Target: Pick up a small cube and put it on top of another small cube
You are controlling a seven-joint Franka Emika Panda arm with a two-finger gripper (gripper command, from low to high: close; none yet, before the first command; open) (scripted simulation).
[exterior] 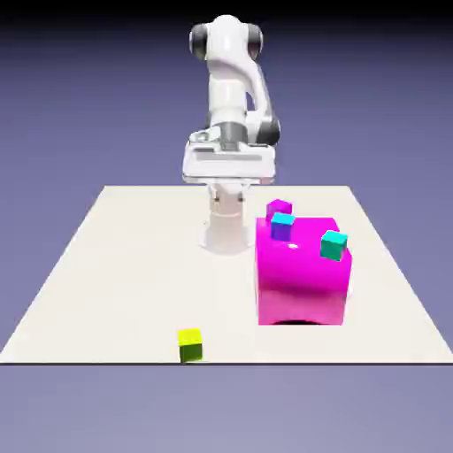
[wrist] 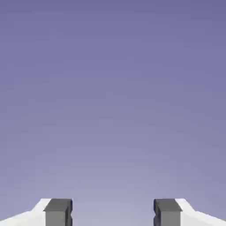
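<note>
The small cube, yellow on top with green sides, sits on the table near its front edge, left of the middle. The other small cube, cyan on top with blue-violet sides, rests on the big magenta block. My gripper hangs high at the back of the table, far from both cubes. In the hand view the gripper is open: its grey fingertips stand wide apart with only the blue-violet backdrop between them. No cube shows in that view.
A small magenta cube and an all-teal cube also sit on the big magenta block, at its back and right. The robot's base stands behind the block's left side.
</note>
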